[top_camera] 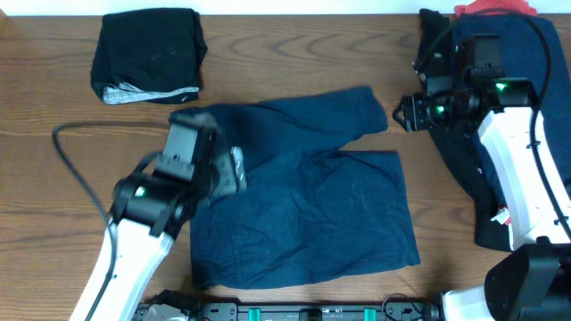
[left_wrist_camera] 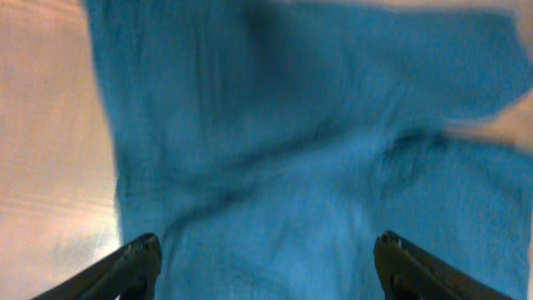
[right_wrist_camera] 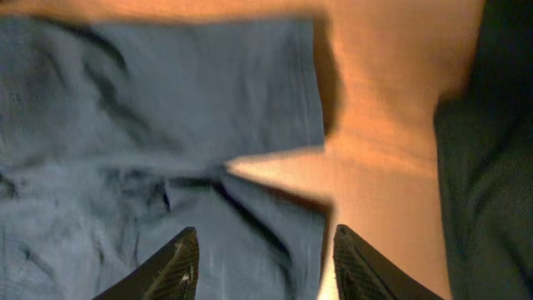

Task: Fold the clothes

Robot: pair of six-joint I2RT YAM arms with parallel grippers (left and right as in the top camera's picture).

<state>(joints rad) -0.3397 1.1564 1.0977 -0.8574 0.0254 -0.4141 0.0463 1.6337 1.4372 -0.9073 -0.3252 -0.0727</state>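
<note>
Three cams here. The overhead one sits above the table (top_camera: pixel 294 53) and looks straight down. It's far enough back to catch the left arm (top_camera: pixel 152 205), the right arm (top_camera: pixel 517 169) and the whole navy garment (top_camera: pixel 312 205), with the arm bases at the bottom edge.

The left wrist cam looks down past the left pincer (left_wrist_camera: pixel 266 254), tips spread in the bottom corners. It's very close and blurry, nearly all blue fabric with a strip of table on the left.

The right wrist cam looks past the right pincer (right_wrist_camera: pixel 264 242), close over the garment's edge, bare table and dark cloth (right_wrist_camera: pixel 487 183).

All three views share the navy garment.
</note>
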